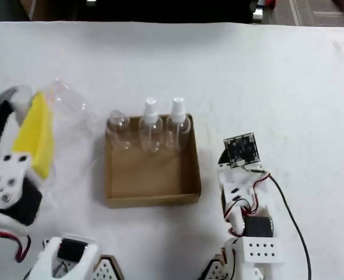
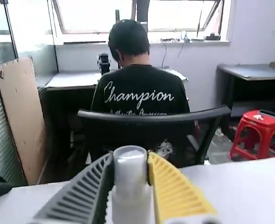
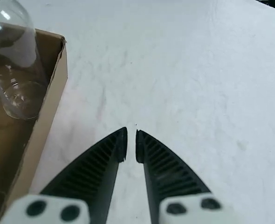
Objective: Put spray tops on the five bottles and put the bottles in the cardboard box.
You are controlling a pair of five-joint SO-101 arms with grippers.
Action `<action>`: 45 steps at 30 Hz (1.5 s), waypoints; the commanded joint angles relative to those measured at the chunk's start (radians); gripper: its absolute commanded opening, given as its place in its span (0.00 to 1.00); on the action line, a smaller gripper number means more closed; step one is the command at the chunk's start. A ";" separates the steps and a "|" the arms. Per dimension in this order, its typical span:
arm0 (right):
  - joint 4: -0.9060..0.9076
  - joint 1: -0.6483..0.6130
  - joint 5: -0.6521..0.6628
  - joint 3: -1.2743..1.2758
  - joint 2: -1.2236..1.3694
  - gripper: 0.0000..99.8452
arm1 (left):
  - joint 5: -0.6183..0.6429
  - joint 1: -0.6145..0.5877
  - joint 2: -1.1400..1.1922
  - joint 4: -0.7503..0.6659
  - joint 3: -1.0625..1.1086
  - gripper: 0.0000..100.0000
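Note:
A cardboard box (image 1: 151, 195) lies mid-table. Along its far wall stand three clear bottles: two carry white spray tops (image 1: 150, 108) (image 1: 178, 107), and the left one (image 1: 118, 129) has none. My left gripper (image 1: 29, 98), with one yellow and one grey finger, is raised at the table's left. It is shut on a white cylindrical piece (image 2: 130, 179), apparently a spray top, and a clear bottle (image 1: 67, 100) juts out beside the yellow finger. Right of the box, my right gripper (image 3: 130, 140) points down at bare table, shut on nothing. One bottle (image 3: 11, 70) and the box wall (image 3: 44, 116) lie beside it.
The white tablecloth (image 1: 265, 76) covers the whole table. The right arm (image 1: 245, 192) with its camera board (image 1: 242, 149) and cables stands right of the box. Arm bases sit along the near edge.

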 commanded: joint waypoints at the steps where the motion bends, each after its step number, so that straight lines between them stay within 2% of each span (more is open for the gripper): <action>1: -0.019 -0.001 0.011 -0.008 -0.010 0.02 | -0.003 0.012 -0.133 -0.388 0.428 0.02; 5: -0.019 -0.002 0.011 -0.008 -0.010 0.02 | 0.000 0.018 -0.203 -0.692 0.736 0.02; 9: -0.022 -0.002 0.011 -0.008 -0.010 0.02 | 0.057 0.016 -0.213 -0.902 0.934 0.02; 17: -0.025 -0.002 0.011 -0.008 -0.010 0.02 | 0.115 0.016 -0.211 -1.254 1.212 0.02; 23: -0.025 -0.002 0.011 -0.008 -0.008 0.02 | 0.115 0.016 -0.194 -1.436 1.338 0.02; 30: -0.025 -0.002 0.011 -0.008 -0.008 0.02 | 0.153 0.013 -0.045 -1.507 1.343 0.02; 35: -0.027 -0.002 0.011 -0.008 -0.008 0.02 | 0.190 0.018 -0.035 -1.504 1.346 0.02; 45: -0.027 -0.002 0.011 -0.008 -0.008 0.02 | 0.184 0.016 -0.033 -1.507 1.404 0.02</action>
